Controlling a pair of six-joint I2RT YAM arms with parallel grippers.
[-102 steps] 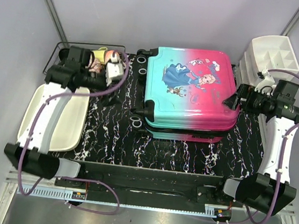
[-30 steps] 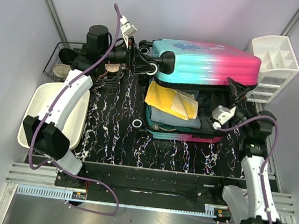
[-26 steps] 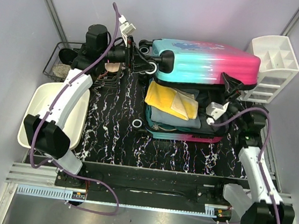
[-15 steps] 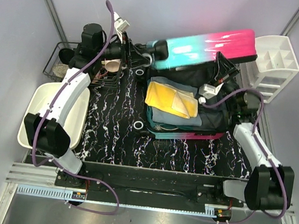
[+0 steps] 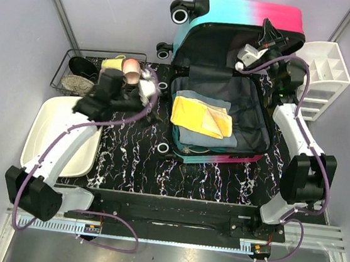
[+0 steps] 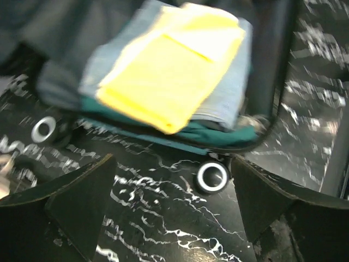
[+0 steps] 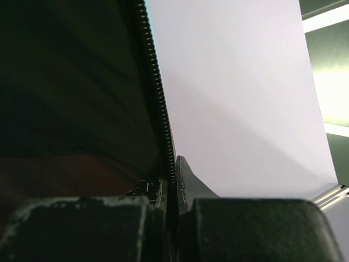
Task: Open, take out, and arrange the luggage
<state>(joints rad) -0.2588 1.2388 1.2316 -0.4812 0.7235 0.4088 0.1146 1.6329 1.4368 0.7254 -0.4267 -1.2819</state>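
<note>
The luggage [image 5: 235, 14] lies open on the black marbled table, its teal-to-pink lid standing upright against the back wall. The lower half [image 5: 222, 158] holds a folded yellow cloth [image 5: 199, 113] on grey-blue and green clothes. My right gripper [image 5: 266, 33] is high up, shut on the lid's zipper rim [image 7: 158, 109], which runs between its jaws [image 7: 174, 169]. My left gripper [image 5: 148, 96] hangs open left of the luggage, holding nothing [image 6: 172, 185]. In its wrist view I see the yellow cloth [image 6: 169, 82] and a black wheel [image 6: 212, 176].
A wire basket [image 5: 74, 72] with cups and small items stands at the back left. In front of it sits a white rectangular tub [image 5: 42, 135]. A white drawer organizer [image 5: 324, 69] stands at the back right, close to my right arm.
The lid swung from half raised to fully upright, my right gripper rising with it on the rim. My left gripper drew back from near the lid's wheel toward the near left.
</note>
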